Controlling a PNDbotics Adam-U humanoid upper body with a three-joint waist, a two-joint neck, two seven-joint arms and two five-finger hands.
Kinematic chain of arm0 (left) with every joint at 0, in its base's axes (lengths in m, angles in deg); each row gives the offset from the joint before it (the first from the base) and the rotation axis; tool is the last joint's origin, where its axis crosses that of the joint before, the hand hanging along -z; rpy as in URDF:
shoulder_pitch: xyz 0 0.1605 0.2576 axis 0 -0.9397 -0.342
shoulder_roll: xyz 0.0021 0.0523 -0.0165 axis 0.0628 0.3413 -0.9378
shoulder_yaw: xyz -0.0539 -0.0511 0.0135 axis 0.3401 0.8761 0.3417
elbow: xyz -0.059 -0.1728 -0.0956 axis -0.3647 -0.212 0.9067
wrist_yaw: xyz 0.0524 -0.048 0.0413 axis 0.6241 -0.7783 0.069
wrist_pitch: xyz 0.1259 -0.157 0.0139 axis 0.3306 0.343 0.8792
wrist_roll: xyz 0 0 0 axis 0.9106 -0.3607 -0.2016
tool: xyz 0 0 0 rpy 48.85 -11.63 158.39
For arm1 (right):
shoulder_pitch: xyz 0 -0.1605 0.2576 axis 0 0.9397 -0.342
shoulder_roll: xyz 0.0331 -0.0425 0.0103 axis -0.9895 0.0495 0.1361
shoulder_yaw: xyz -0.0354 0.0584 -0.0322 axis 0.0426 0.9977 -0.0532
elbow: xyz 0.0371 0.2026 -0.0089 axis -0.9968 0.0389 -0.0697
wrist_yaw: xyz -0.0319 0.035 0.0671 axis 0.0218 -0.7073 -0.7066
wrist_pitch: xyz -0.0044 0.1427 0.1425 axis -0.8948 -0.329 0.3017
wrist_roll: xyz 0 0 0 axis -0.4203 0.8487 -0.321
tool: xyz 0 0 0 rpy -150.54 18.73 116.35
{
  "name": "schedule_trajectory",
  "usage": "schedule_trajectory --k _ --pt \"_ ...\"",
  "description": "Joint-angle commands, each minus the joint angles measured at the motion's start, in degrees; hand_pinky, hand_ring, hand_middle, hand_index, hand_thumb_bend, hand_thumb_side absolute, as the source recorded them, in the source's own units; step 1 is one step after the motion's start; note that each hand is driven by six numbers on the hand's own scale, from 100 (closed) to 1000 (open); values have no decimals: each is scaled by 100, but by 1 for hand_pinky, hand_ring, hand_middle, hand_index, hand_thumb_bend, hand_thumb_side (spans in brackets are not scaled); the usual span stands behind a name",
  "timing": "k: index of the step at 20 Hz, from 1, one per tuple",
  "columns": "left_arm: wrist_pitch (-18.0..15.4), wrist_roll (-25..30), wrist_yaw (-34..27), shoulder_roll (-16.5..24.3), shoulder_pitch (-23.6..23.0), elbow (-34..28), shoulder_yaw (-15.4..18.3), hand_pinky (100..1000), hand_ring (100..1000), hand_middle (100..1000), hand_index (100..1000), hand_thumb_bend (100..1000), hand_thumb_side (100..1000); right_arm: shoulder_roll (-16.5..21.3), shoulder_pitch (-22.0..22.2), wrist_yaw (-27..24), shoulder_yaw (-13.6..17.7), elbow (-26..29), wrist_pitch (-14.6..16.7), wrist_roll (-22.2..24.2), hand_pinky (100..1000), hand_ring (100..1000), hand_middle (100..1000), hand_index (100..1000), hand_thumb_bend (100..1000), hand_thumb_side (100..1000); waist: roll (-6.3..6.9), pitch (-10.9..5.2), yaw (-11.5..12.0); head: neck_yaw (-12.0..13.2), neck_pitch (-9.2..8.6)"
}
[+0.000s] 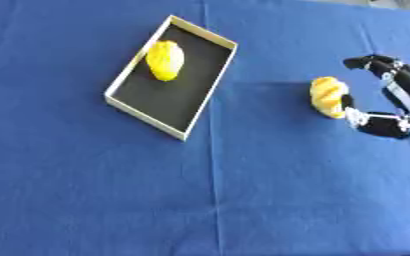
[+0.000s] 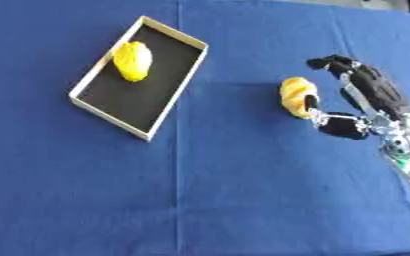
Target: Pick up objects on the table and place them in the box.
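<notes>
Yellow bun (image 2: 298, 97) at 3 o'clock of the box (image 2: 99, 71): your right hand (image 2: 366, 95) has fingers spread beside it.

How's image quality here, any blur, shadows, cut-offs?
Left eye view: soft all over, edges of the box and the bun in it fuzzy; right hand cut off at the frame edge. Right eye view: same softness, but more of the right hand shows; faint darker shadow on the cloth beside the loose bun. No glare in either.
</notes>
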Motion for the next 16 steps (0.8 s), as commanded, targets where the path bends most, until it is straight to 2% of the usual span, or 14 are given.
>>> schedule_trajectory --k 1,4,8,16 --pt "16 19 -12 33 56 -91 41 816 810 795 879 100 644 147 26 60 121 90 -209 35 909 864 799 912 100 132 21 -79 5 -25 -77" --pt "21 32 -21 24 73 -91 36 816 810 795 879 100 644 149 -28 116 95 -25 -286 256 914 868 802 922 100 142 15 -47 37 -44 -116" --pt "28 62 -33 -1 109 -91 26 816 811 796 879 100 644 193 -252 -19 108 -415 -198 476 917 868 800 924 100 132 2 10 90 -101 -185" --pt "70 112 -31 -53 155 -91 5 816 811 799 880 100 644 227 -543 -161 107 -977 -16 586 916 864 799 931 100 147 -29 115 176 -198 -267"
